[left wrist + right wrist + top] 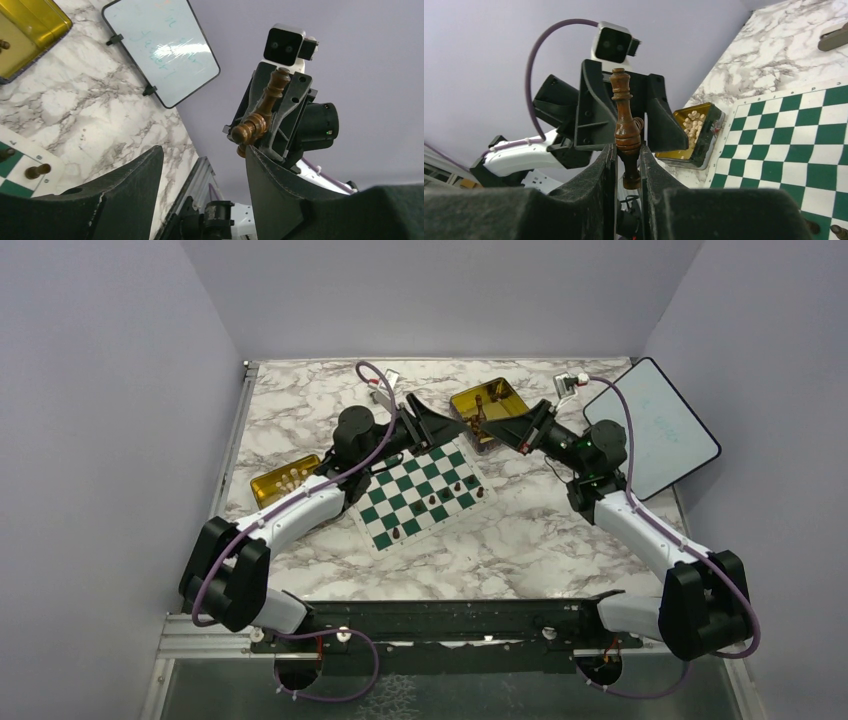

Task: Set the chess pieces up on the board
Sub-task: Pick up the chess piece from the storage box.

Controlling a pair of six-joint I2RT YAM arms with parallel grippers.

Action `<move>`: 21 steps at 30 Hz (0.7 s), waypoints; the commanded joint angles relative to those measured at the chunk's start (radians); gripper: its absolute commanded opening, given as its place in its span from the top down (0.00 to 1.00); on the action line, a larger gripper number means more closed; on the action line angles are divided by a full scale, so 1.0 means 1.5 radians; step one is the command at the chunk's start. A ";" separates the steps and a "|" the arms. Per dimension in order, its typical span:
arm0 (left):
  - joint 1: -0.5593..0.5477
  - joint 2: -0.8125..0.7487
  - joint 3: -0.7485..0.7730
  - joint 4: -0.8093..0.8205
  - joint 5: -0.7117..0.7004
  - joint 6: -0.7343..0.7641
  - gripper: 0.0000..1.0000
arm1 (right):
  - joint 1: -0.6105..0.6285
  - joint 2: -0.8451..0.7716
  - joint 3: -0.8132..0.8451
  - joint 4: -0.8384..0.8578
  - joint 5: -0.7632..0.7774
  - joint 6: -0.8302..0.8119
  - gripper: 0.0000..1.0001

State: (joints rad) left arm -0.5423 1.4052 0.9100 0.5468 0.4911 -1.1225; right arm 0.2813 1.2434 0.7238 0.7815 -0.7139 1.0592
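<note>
Right claw point(626, 155) clenched on a dark piece point(624, 112), raised over bench point(520, 540) by the board's point(420, 490) far edge. Left claw point(202, 165) released, facing the piece. Other pieces point(396, 533) stand on board.

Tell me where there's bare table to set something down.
Free: marble tabletop between the green chequered board and the near edge; the far-left corner beyond the left gold tin. Crowded: between board and far gold tin, where left gripper and right gripper meet.
</note>
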 commanded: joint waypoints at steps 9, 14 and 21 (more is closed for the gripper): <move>-0.005 0.011 0.017 0.164 0.015 -0.064 0.39 | 0.001 0.019 -0.011 0.114 -0.038 0.068 0.99; -0.006 0.038 0.025 0.185 0.038 -0.085 0.49 | 0.001 0.034 -0.017 0.125 -0.041 0.070 0.99; -0.007 0.051 0.024 0.207 0.056 -0.095 0.63 | 0.002 0.059 -0.024 0.137 -0.038 0.068 0.99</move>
State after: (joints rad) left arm -0.5457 1.4727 0.9203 0.7914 0.5316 -1.2503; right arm 0.2813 1.3102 0.7002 0.9272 -0.7513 1.1564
